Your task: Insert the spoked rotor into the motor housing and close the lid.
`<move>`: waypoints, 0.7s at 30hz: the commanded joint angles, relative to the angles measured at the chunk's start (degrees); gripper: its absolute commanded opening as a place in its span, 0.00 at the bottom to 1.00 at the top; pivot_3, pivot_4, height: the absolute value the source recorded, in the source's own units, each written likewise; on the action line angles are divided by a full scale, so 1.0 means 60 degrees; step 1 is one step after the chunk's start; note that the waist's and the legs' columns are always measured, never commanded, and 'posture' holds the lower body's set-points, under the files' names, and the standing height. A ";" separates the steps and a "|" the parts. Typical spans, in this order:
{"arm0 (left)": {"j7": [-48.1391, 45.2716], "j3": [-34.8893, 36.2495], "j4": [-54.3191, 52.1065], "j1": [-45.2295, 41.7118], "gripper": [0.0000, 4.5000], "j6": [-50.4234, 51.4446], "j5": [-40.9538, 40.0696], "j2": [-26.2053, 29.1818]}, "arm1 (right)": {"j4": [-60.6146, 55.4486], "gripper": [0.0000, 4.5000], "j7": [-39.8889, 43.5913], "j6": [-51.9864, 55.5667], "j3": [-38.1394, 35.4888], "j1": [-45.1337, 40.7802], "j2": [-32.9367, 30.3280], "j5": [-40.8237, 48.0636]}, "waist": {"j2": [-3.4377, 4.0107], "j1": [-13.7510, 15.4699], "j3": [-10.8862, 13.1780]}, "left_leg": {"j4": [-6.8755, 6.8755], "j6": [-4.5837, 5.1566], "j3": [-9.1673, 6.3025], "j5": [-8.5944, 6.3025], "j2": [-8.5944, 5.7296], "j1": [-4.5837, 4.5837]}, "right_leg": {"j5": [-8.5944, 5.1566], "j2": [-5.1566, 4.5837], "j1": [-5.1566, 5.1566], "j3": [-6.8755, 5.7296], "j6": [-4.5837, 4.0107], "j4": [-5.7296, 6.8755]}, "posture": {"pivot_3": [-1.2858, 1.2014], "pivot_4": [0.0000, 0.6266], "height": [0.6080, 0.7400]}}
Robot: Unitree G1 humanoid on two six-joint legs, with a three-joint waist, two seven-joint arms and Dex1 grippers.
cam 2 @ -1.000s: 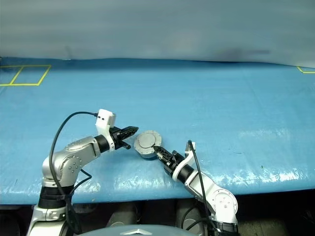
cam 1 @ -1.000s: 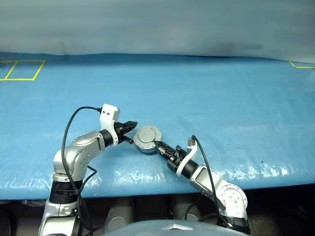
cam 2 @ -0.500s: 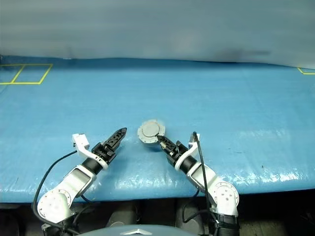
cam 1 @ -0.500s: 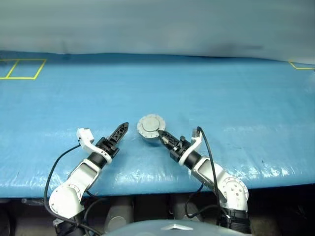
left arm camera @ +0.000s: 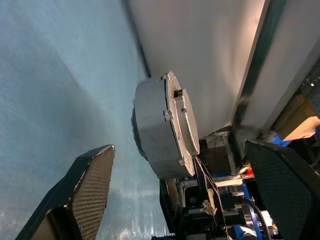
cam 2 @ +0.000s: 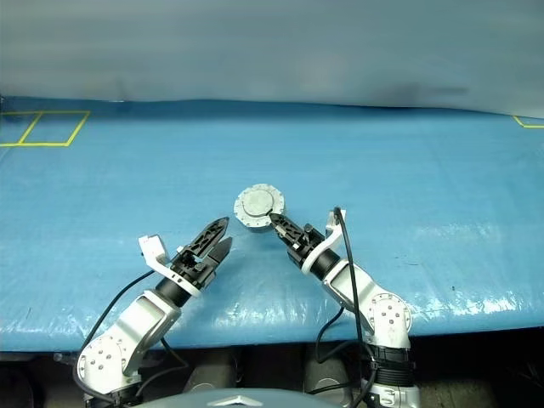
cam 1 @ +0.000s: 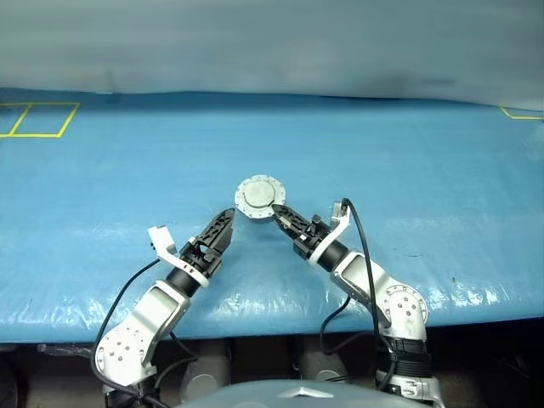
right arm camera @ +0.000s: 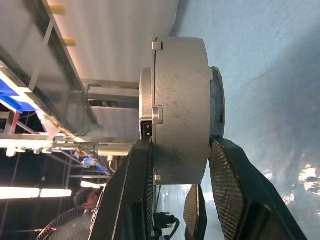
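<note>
The blue counter (cam 1: 408, 161) is wide and flat. The right gripper (cam 1: 281, 216) pinches the shut motor housing (cam 1: 259, 199), lid (right arm camera: 146, 107) closed on top. The left gripper (cam 1: 224, 228) is open beside it. Set it down gently and flat

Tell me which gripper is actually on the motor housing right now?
The right gripper: its fingers clamp the motor housing with the lid closed. The left gripper stands wide open beside it, apart and empty.

The closed silver motor housing (cam 1: 259, 199), its lid (right arm camera: 146, 107) shut flat, sits above the blue surface.
</note>
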 commanded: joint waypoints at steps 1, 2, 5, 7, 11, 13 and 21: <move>-0.0173 -0.0283 -0.0002 0.0045 1.00 -0.0360 -0.0373 -0.0124 | -0.0778 0.28 0.0196 0.0072 0.0261 -0.0113 0.0182 0.0578 | 0.0000 0.0000 0.0000 | 0.0000 0.0000 0.0001 0.0000 0.0000 -0.0001 | 0.0000 0.0000 -0.0001 0.0001 0.0000 0.0000 | 0.52 0.24 1.00; -0.0220 -0.0339 0.0028 0.0025 1.00 -0.0447 -0.0407 -0.0111 | -0.0826 0.28 0.0165 0.0104 0.0361 -0.0059 0.0189 0.0618 | 0.0000 0.0002 0.0000 | 0.0000 0.0000 0.0000 0.0000 0.0000 -0.0001 | 0.0000 0.0000 -0.0001 0.0001 0.0000 0.0000 | 0.52 0.24 1.00; -0.0315 -0.0511 0.0084 -0.0012 1.00 -0.0655 -0.0450 -0.0065 | -0.0990 0.28 0.0076 0.0177 0.0618 0.0103 0.0168 0.0758 | 0.0000 0.0005 0.0000 | 0.0000 0.0000 0.0000 0.0000 0.0000 -0.0002 | 0.0000 0.0000 -0.0001 0.0000 0.0000 0.0000 | 0.52 0.24 1.00; -0.0445 -0.0602 0.0115 -0.0021 1.00 -0.0821 -0.0484 -0.0079 | -0.1123 0.28 -0.0019 0.0223 0.0776 0.0221 0.0156 0.0859 | 0.0000 0.0001 0.0000 | -0.0001 0.0000 -0.0001 0.0000 0.0000 -0.0002 | 0.0000 -0.0001 -0.0002 0.0001 0.0000 -0.0001 | 0.52 0.24 1.00; -0.0586 -0.0782 0.0163 -0.0036 1.00 -0.1071 -0.0538 -0.0096 | -0.1314 0.28 -0.0226 0.0224 0.1024 0.0441 0.0126 0.1045 | 0.0002 0.0004 0.0001 | 0.0000 0.0000 0.0000 0.0000 0.0000 -0.0002 | 0.0000 -0.0001 -0.0003 0.0001 0.0000 0.0000 | 0.52 0.24 1.00; -0.0585 -0.0905 0.0269 -0.0051 1.00 -0.1152 -0.0501 -0.0111 | -0.1388 0.28 -0.0297 0.0241 0.1149 0.0530 0.0100 0.1134 | 0.0002 0.0005 0.0001 | 0.0001 0.0000 -0.0001 0.0000 0.0000 -0.0003 | 0.0000 -0.0002 -0.0002 0.0000 0.0000 -0.0001 | 0.52 0.24 1.00; -0.0391 -0.1109 0.0596 0.0061 0.96 -0.1439 -0.0735 -0.0223 | -0.1529 0.28 -0.0438 0.0145 0.1408 0.0649 -0.0031 0.1437 | 0.0001 0.0005 0.0001 | -0.0001 0.0000 -0.0001 0.0000 0.0000 -0.0004 | -0.0001 -0.0002 -0.0004 0.0000 0.0000 -0.0002 | 0.52 0.24 1.00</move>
